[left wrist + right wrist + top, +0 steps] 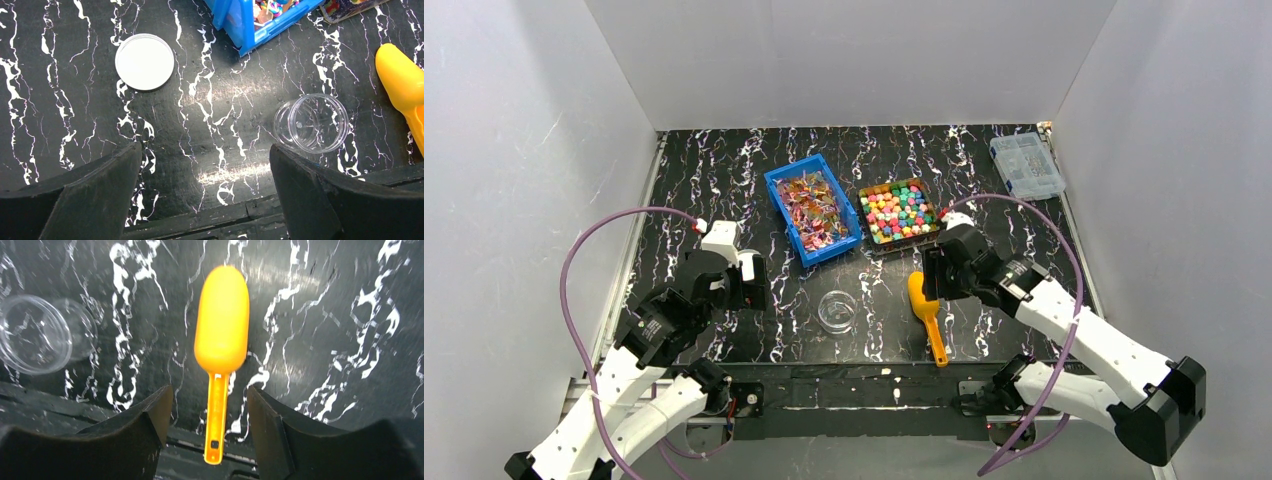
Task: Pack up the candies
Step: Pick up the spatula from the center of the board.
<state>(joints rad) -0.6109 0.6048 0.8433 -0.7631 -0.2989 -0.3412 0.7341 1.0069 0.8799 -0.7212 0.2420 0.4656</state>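
Right gripper hung partly open astride the handle of the orange scoop, gaps showing either side, gripping nothing. Left gripper gaped wide and empty above the tabletop. Candies filled a dark tray beside the blue bin.

Top view: high, behind arm bases, looking down over whole black white-veined tabletop. Wrist views: close, facing down; both share clear round plastic jar and yellow plastic scoop.
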